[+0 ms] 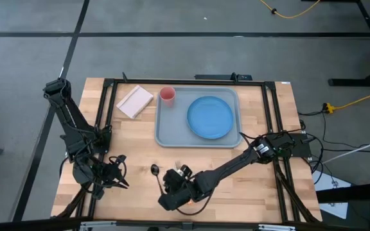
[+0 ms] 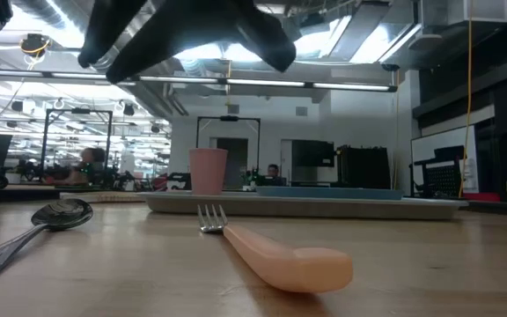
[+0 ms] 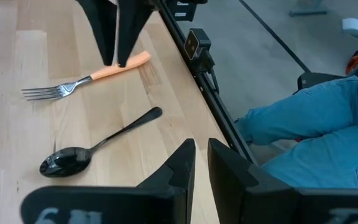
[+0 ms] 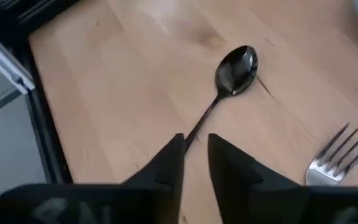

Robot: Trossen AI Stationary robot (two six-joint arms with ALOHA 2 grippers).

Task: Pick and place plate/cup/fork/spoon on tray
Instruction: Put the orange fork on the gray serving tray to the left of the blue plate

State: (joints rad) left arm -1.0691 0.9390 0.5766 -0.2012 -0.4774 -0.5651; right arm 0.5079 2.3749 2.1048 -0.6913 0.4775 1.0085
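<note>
The orange-handled fork (image 3: 86, 78) and the dark spoon (image 3: 92, 146) lie flat on the wooden table near its front edge, side by side, both with their heads toward the far edge. They also show in the low view, the fork (image 2: 271, 255) and the spoon (image 2: 33, 224). My right gripper (image 3: 117, 62) hovers slightly open above the fork's handle, clear of the table; its wrist view looks down on the spoon (image 4: 229, 81). My left gripper (image 3: 201, 158) waits shut at the front left. The blue plate (image 1: 209, 117) and the pink cup (image 1: 167, 95) stand on the tray (image 1: 166, 131).
A beige pad (image 1: 135, 101) lies left of the tray at the back. A black frame rail (image 3: 210, 93) runs along the table's near edge, and a person's legs in blue jeans (image 3: 303, 124) show beyond it. Bare wood lies between the cutlery and the tray.
</note>
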